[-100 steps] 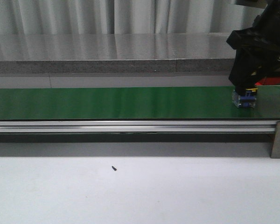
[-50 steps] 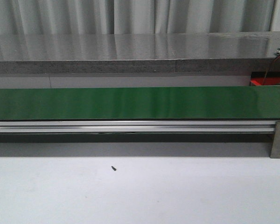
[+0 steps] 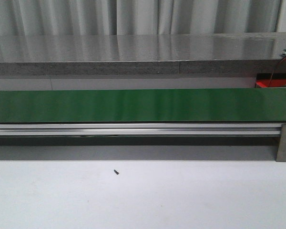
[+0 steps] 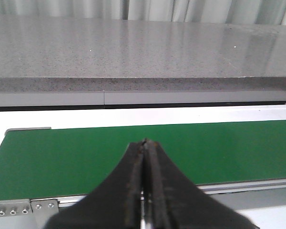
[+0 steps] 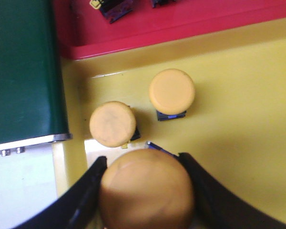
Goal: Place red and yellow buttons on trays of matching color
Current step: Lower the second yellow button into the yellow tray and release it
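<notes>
Your right tool (image 5: pixel 145 191) grips a yellow button (image 5: pixel 147 188) by its cap, one finger pressed to each side, and holds it over the yellow tray (image 5: pixel 243 109). Two more yellow buttons (image 5: pixel 172 91) already stand in that tray, just beyond the held one, close together but apart. The red tray (image 5: pixel 181 21) lies next to the yellow one, edge to edge, with dark button parts on it, too cropped to identify. The green conveyor belt (image 5: pixel 24 67) ends beside both trays. Your left tool (image 4: pixel 144 191) is closed on nothing, its fingers pressed together above the belt. In the front view the belt runs bare across the table (image 3: pixel 143 195), and neither arm shows there
</notes>
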You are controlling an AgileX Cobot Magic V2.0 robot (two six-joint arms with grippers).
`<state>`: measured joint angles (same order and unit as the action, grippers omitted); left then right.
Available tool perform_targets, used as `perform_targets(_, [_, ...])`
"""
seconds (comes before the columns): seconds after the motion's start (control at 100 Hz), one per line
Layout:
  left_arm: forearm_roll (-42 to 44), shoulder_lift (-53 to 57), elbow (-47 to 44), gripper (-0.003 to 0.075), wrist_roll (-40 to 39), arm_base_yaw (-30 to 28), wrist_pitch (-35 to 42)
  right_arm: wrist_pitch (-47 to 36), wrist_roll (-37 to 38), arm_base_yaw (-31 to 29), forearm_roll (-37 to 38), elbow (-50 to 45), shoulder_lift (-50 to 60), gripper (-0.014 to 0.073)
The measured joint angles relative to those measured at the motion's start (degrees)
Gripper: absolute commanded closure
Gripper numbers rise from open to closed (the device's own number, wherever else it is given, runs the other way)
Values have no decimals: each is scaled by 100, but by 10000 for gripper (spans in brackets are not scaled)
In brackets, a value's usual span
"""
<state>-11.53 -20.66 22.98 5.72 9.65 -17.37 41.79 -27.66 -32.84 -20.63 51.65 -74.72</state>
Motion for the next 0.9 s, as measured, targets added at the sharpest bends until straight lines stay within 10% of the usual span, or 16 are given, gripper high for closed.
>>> perform_targets(0.55, [0,0,0,740,0,0,0,-503,-23,-258,35,0,-1705,442])
perform_targets(0.9, [0,0,0,740,0,0,0,-612,43,-258,35,0,-1795,160])
